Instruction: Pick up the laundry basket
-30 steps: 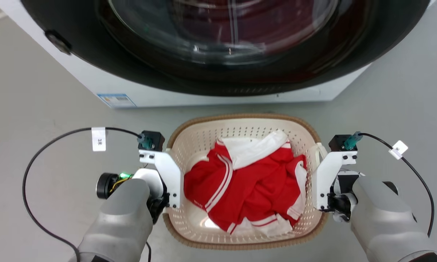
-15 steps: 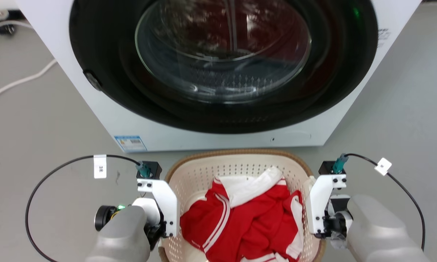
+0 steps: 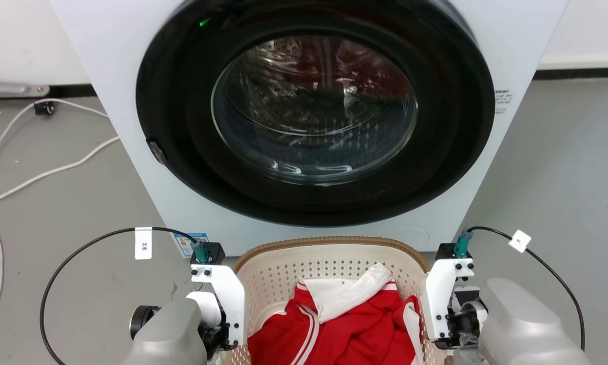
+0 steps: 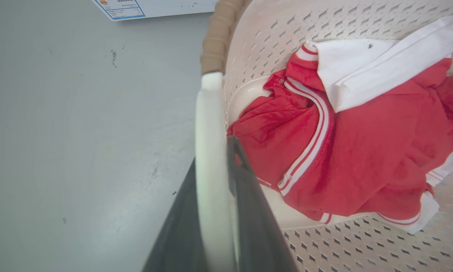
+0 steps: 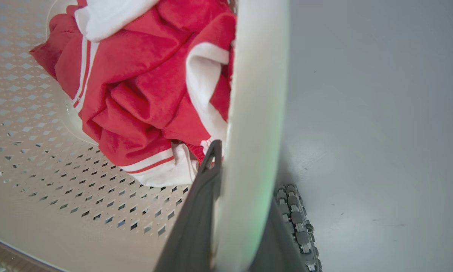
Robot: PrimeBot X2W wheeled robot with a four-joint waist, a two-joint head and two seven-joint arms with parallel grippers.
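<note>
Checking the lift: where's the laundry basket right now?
In the head view the laundry basket is at bottom centre, in front of the washing machine, between the left gripper and right gripper, each shut on a white side handle.

You face a white washing machine [image 3: 517, 45], its round dark door [image 3: 314, 111] closed. White cables [image 3: 50, 170] cross the grey floor [image 3: 562, 177]. A red-and-white garment [image 4: 355, 151] lies crumpled.

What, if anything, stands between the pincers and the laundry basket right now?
Nothing visible does. The left pincer is shut on the laundry basket's left handle, and the right pincer on its right handle. The red and white garment lies inside the basket; the washing machine stands beyond its far rim.
</note>
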